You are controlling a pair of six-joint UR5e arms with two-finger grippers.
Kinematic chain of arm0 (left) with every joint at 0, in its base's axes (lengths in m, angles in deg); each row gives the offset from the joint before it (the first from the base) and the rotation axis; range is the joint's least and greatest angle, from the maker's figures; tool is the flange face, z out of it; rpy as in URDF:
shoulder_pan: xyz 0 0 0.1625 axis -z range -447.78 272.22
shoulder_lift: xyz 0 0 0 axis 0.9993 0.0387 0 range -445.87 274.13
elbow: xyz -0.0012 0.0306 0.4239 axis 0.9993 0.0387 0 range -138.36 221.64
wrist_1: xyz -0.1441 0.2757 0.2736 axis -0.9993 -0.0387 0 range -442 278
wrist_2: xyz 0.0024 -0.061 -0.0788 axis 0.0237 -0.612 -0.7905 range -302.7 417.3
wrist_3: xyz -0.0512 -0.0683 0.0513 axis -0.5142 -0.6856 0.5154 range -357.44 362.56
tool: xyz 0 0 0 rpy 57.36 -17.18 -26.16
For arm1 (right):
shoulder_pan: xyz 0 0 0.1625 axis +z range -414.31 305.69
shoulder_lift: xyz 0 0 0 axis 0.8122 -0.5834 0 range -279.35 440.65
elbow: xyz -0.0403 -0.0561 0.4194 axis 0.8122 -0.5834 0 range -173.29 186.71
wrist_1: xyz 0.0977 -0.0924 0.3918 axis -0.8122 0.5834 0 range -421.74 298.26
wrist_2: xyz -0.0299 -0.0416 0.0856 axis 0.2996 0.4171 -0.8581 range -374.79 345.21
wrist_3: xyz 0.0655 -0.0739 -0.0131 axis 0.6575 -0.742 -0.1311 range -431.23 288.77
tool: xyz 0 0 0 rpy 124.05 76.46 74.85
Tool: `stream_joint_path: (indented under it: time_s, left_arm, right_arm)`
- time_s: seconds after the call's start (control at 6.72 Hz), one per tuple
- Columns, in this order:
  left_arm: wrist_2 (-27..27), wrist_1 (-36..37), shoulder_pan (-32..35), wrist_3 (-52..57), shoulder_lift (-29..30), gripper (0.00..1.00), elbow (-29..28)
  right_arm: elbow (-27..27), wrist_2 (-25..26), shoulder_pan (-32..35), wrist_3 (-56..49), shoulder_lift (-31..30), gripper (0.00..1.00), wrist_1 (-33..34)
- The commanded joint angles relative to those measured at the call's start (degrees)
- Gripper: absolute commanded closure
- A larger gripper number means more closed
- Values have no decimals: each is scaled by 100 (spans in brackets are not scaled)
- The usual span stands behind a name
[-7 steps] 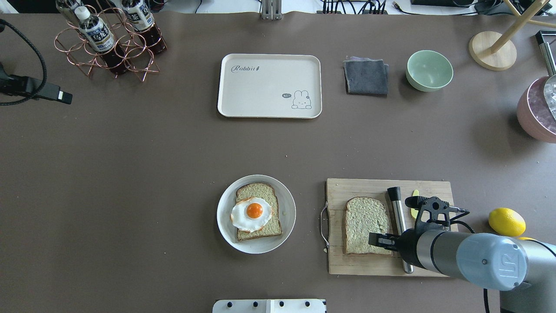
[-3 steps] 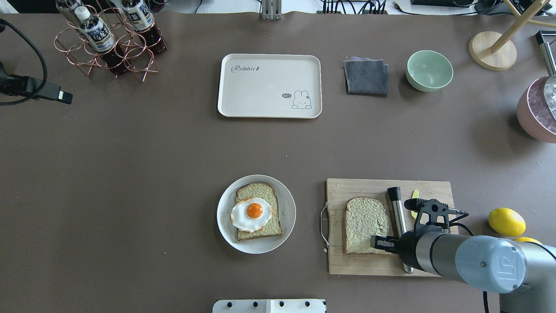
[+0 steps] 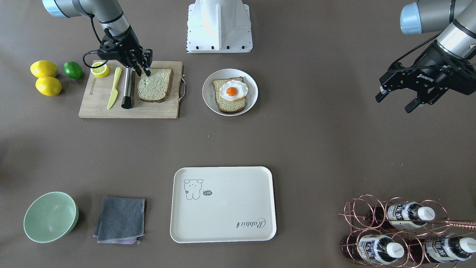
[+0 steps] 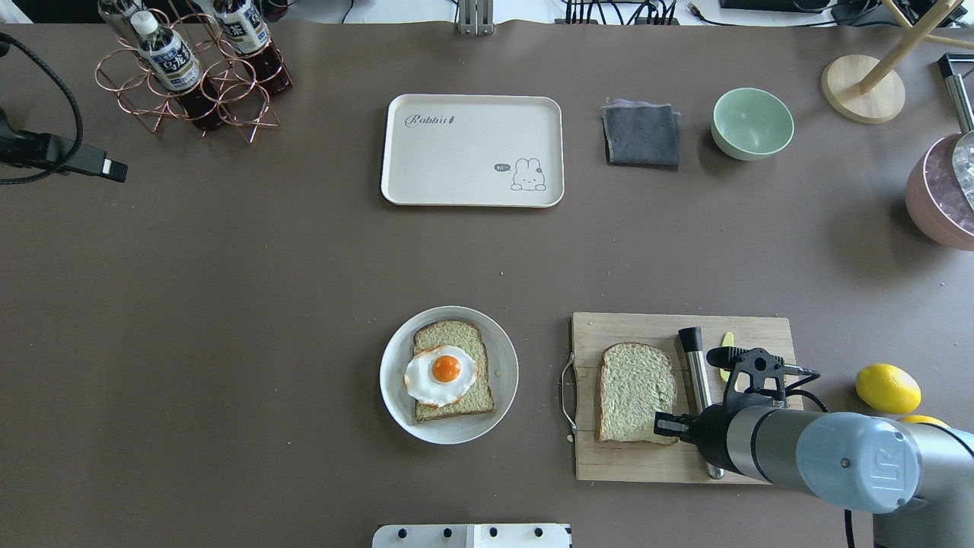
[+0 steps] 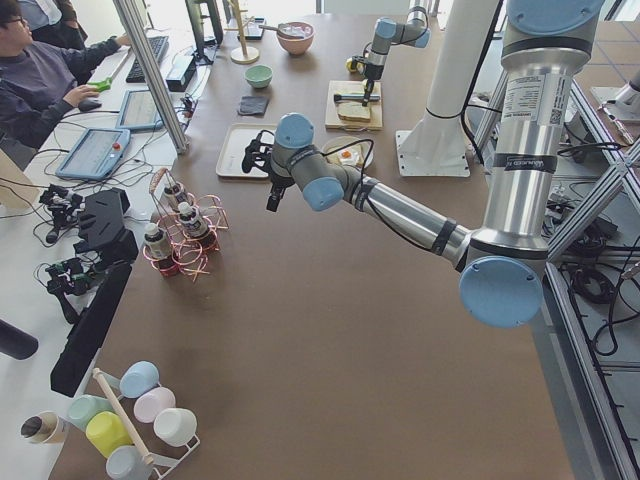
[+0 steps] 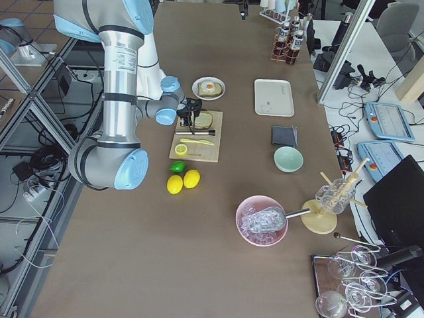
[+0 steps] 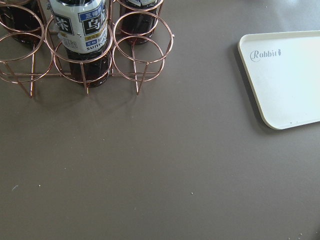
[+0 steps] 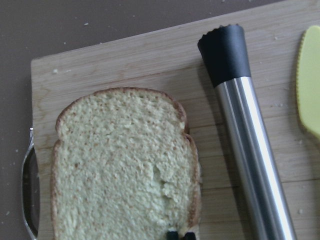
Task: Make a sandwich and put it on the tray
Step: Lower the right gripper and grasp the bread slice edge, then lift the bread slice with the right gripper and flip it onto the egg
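Left pincer (image 3: 392,104): one, spread wide, empty. Tray (image 4: 472,190): one, far centre of counter. Plate (image 4: 506,380): one, holding one bread slice (image 4: 449,333) and one fried egg (image 4: 441,374). Cutting board (image 4: 761,331): one, bearing second slice (image 4: 635,392). Right pincer (image 4: 660,423): tips nearly together on that slice's corner; hold unclear. Risk: shallow purchase, so the slice skids or drops.

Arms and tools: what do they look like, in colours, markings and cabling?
The right arm and the left arm are silver-grey tubes with pale blue joint caps; one cap bears a UR logo. The right tool and left tool are black, two-fingered; the left reads ROBOTIQ. Black cables loop at each wrist.
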Motion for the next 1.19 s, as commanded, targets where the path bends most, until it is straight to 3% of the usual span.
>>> stream_joint_path:
  time_s: [0.0,0.59,1.04]
  left_arm:
    - [0,0,0,0,9,1,0]
    - [0,0,9,0,-18,1,44]
    - [-9,-9,9,-17,-35,1,61]
  right_arm:
    - [65,-68,155,-36,17,100,0]
    - [881,-498,647,-45,16,100,-17]
    - [682,-473,605,-45,1025,100,96]
